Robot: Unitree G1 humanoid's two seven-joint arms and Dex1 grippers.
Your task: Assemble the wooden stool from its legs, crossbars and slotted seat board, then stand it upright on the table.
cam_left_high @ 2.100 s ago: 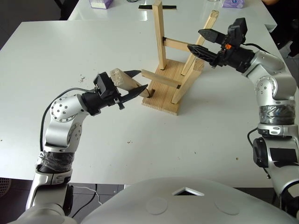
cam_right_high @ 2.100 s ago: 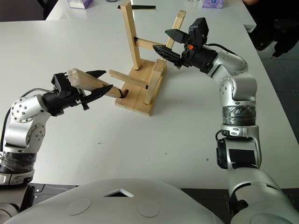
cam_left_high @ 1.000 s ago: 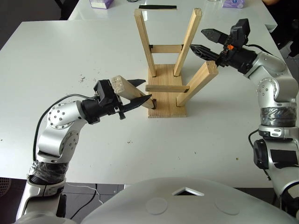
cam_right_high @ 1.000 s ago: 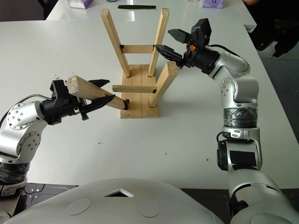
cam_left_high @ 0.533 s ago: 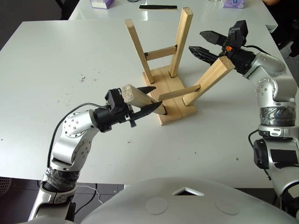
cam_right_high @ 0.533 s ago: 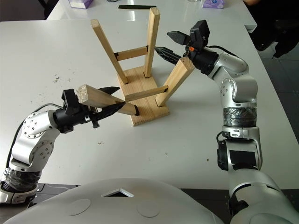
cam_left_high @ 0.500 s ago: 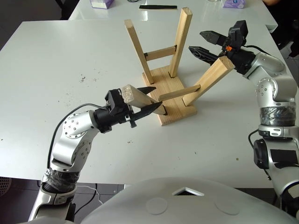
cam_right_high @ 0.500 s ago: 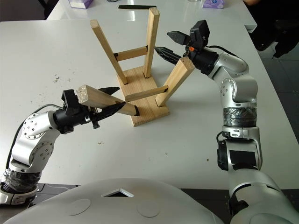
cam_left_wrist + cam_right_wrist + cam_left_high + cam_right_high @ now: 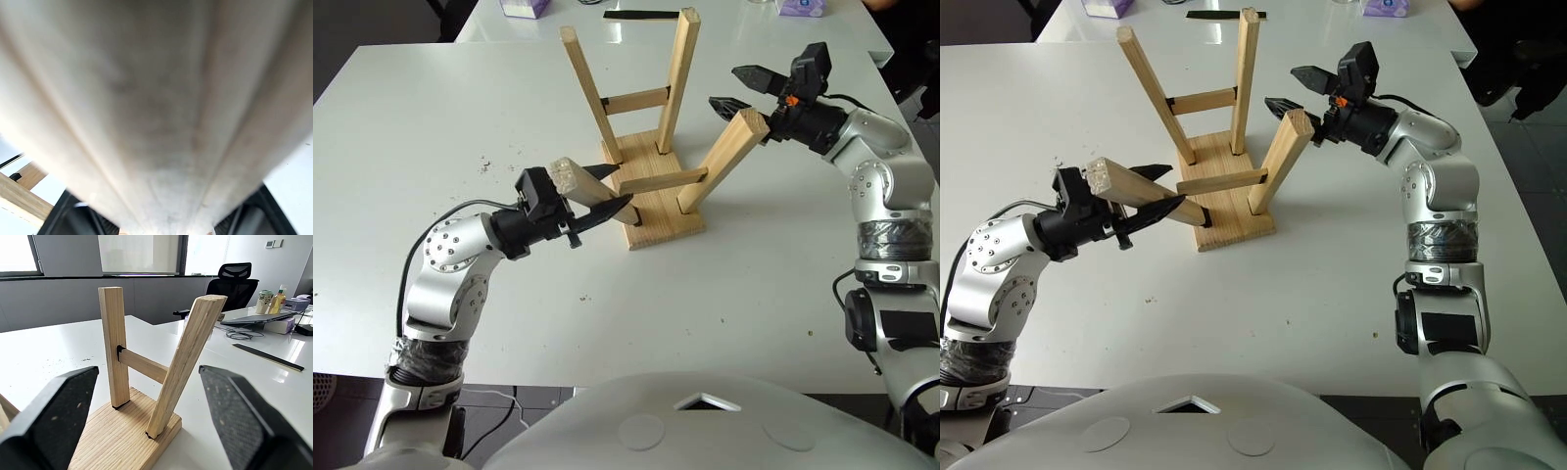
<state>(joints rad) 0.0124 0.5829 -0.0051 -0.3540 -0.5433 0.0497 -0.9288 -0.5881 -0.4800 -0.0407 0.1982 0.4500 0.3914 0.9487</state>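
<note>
upside-down stool [image 9: 651, 147] at table [image 9: 431, 108] centre, seat board [image 9: 668, 217] flat, legs [image 9: 675, 78] and crossbars [image 9: 636, 100] fitted. left gripper [image 9: 612, 188] clamped on 8 o'clock leg [image 9: 579, 184]. right gripper [image 9: 724, 86] wide open, empty, by 2 o'clock leg top. assembly looks near done (joints unconfirmed); flipping upright left.

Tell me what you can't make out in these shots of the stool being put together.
- Left wrist view: the held leg, blurred close to the lens, hides the joints beyond it.
- Head views: past the left end effector it shows where that leg's foot meets the seat board, but whether it is fully seated is unclear.
- Head views: whether the right end effector touches the tilted leg cannot be told.
</note>
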